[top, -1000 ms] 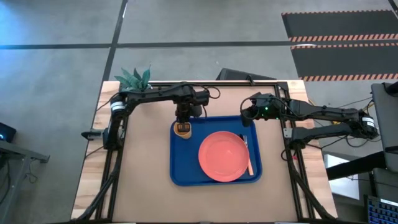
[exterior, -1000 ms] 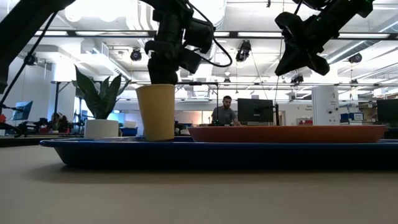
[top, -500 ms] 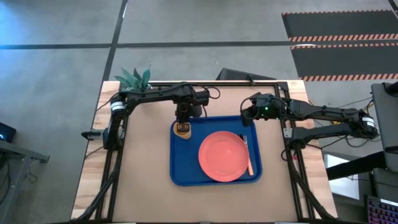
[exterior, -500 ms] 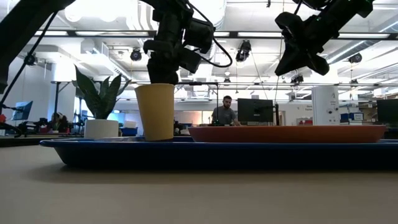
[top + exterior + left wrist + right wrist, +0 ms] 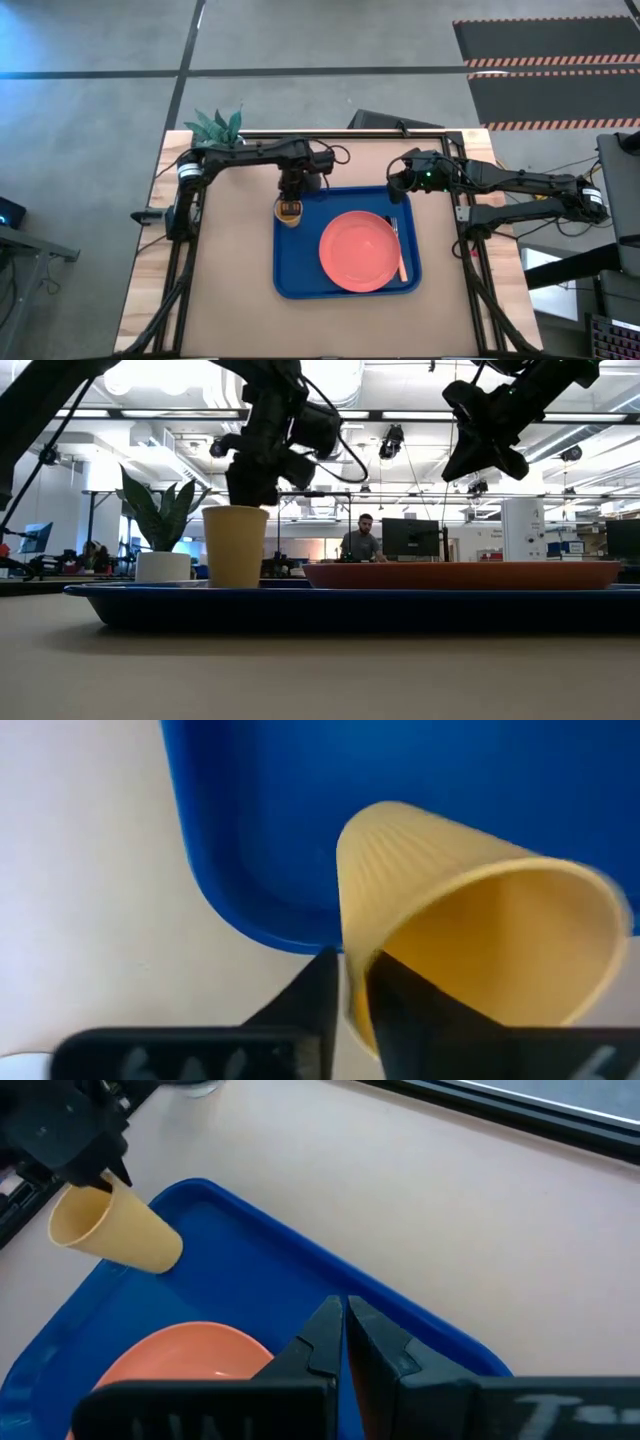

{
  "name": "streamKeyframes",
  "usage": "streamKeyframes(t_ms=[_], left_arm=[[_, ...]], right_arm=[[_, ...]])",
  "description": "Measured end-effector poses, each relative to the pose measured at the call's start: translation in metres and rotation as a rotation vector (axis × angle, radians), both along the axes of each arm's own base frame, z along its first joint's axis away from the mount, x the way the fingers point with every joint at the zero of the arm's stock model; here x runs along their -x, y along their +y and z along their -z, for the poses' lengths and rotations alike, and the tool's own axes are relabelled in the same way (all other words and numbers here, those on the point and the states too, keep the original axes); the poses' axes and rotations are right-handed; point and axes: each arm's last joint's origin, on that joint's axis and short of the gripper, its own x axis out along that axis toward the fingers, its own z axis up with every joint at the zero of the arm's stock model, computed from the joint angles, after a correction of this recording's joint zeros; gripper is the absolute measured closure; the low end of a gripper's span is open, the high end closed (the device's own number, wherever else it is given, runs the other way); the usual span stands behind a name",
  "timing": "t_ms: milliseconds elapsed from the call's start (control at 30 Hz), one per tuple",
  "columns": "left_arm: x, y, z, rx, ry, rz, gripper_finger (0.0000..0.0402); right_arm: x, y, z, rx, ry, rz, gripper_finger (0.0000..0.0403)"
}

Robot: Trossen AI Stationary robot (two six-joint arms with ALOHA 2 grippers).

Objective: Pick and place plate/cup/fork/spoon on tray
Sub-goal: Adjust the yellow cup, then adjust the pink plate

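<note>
The orange-yellow cup (image 5: 289, 210) is at the far left corner of the blue tray (image 5: 300, 275), with my left gripper (image 5: 291, 192) above it and shut on its rim. The coral plate (image 5: 360, 251) lies in the tray's middle. The fork (image 5: 402, 262) lies in the tray along the plate's right side. The spoon is out of view. My right gripper (image 5: 396, 186) hangs shut in the air above the tray's far right corner and touches nothing. My left gripper holds the cup by its rim wall (image 5: 354, 988), with one finger (image 5: 315, 995) outside and the other (image 5: 410, 1005) inside the cup. The fingers come from above, pointing down. In the low view the cup (image 5: 235, 546) stands about upright below them; the tray's rim hides its base.
A white pot with a green plant (image 5: 216, 126) stands at the table's far left corner. Bare tabletop (image 5: 230, 290) lies left of and in front of the tray. A person (image 5: 360, 541) sits in the room far behind the table.
My left gripper has carried the cup a little toward the table's left edge within the tray's far left corner. The cup has stayed about upright.
</note>
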Motion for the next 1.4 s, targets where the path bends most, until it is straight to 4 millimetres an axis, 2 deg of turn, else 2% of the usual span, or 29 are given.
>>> streamKeyframes(t_ms=[167,367,500,767,900,1100,1233,1400], left_arm=[[0.003,-0.001,0.010,0.007,0.029,0.000,0.0294],[0.000,0.000,0.008,-0.015,0.001,-0.001,0.0227],[-0.003,0.001,-0.001,-0.024,-0.031,-0.001,0.0210],[-0.007,0.002,-0.020,-0.037,-0.077,-0.002,0.0208],[-0.006,0.002,-0.035,-0.040,-0.083,-0.026,0.0208],[0.001,0.000,-0.071,-0.064,-0.136,-0.185,0.0207],[0.014,-0.008,-0.101,-0.083,-0.246,-0.203,0.0207],[0.040,-0.024,-0.149,-0.112,-0.496,-0.205,0.0207]], right_arm=[[0.000,0.000,0.000,0.010,0.005,-0.006,0.0394],[0.000,0.000,0.000,0.011,0.005,-0.006,0.0394],[0.000,0.000,0.000,0.013,0.006,-0.008,0.0394],[0.000,0.000,0.000,0.013,0.009,-0.008,0.0394],[0.001,0.000,0.001,0.011,0.014,-0.009,0.0394],[-0.001,0.002,0.002,-0.055,0.000,-0.040,0.0394],[-0.011,0.009,0.011,-0.124,0.029,-0.052,0.0394],[-0.032,0.027,0.036,-0.173,0.147,-0.112,0.0394]])
